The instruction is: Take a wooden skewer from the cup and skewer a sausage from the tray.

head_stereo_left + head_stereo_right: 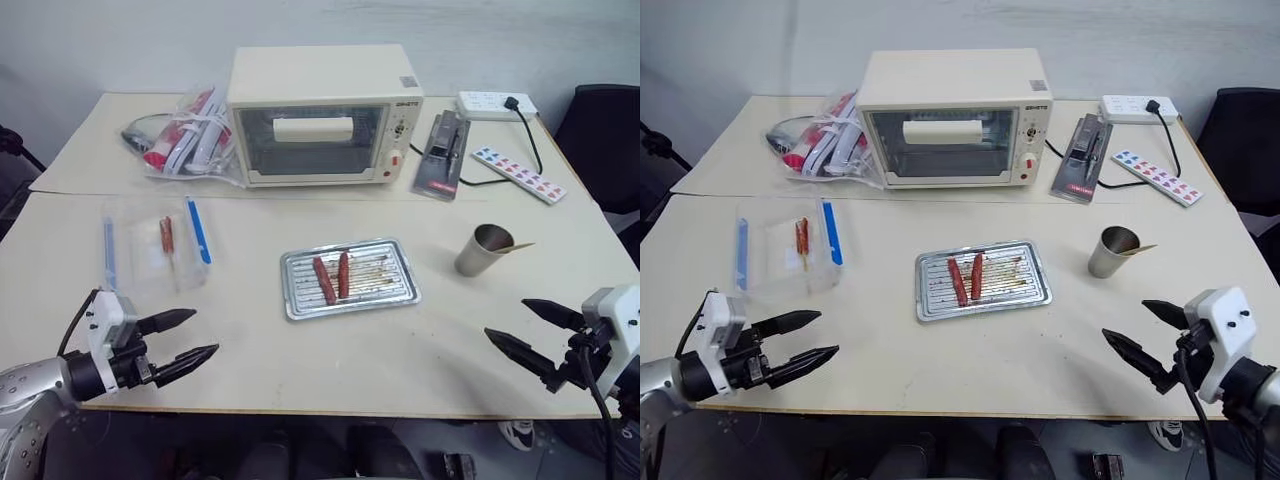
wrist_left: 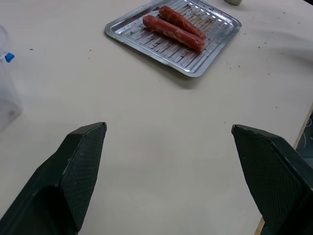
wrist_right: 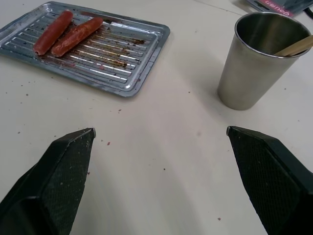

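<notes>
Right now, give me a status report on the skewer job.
Both end effectors open, empty: left, right. Wooden skewer in cup. Sausage on tray. Path clear.

a pale cream bench [image 1: 330, 360] takes up most of the room in view, made of two tops butted together, with a seam running across it in front of the toaster oven [image 1: 318, 115]. behind it stands a plain whitish wall [image 1: 120, 40], evenly lit. a black chair [image 1: 605, 135] sits at the bench's far right corner. below the near edge the floor [image 1: 330, 450] is dark.
</notes>
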